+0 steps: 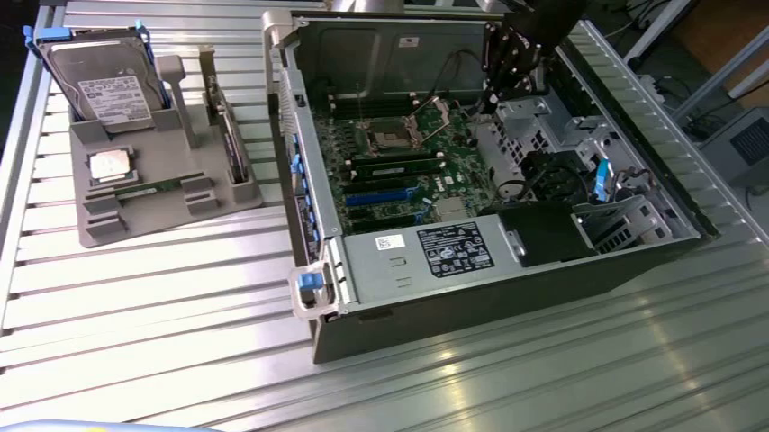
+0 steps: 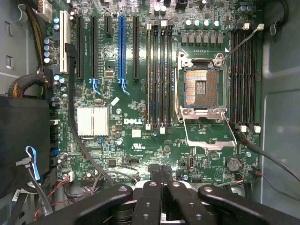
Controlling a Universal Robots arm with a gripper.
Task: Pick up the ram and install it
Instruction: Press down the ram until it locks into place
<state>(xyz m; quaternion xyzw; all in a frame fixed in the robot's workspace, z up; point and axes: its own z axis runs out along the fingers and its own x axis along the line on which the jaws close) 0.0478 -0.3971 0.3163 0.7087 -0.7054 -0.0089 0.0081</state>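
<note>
Ribbed metal surface [image 1: 180,297] carrying an open computer case [image 1: 481,270] and a grey parts tray [image 1: 157,193], ram [image 1: 154,188] seen lying in the tray, gripper [image 2: 161,171] above the motherboard [image 2: 140,117], jaws pressed together on nothing, room beyond cut off.

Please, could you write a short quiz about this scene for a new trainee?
1. True or false: the long thin green ram stick lies in the grey moulded holder tray, outside the open grey computer case.
2. The black gripper is: A) open; B) shut on the ram stick; C) shut and empty.
3. Fill in: the square metal CPU socket on the green motherboard is ____ (filled/empty).
Key: 1 true; 2 C; 3 empty.
</note>
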